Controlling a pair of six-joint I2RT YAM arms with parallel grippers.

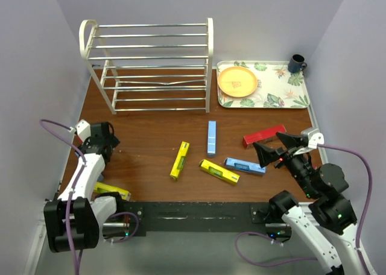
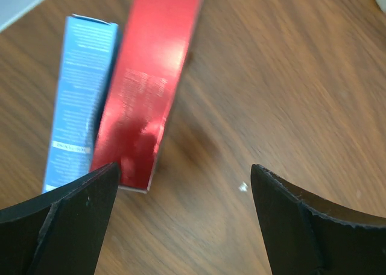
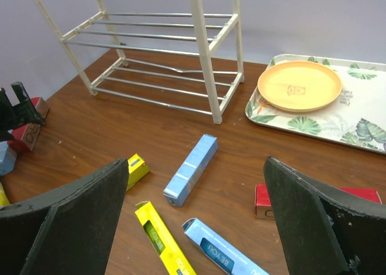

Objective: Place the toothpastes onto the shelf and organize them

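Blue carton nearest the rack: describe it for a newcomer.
Find the white wire rack on the brown table. Before its right end frame lies a slim light blue carton. Unlike the blue carton nearer the arms, it points at the rack.

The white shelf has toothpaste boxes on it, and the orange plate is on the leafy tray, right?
Not quite. The top view shows the white shelf bare; the toothpaste boxes lie on the table. The orange plate is on the leafy tray.

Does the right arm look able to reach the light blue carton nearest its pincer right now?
Likely yes: the right pincer is open, though well above that light blue carton, which lies flat with nothing on it.
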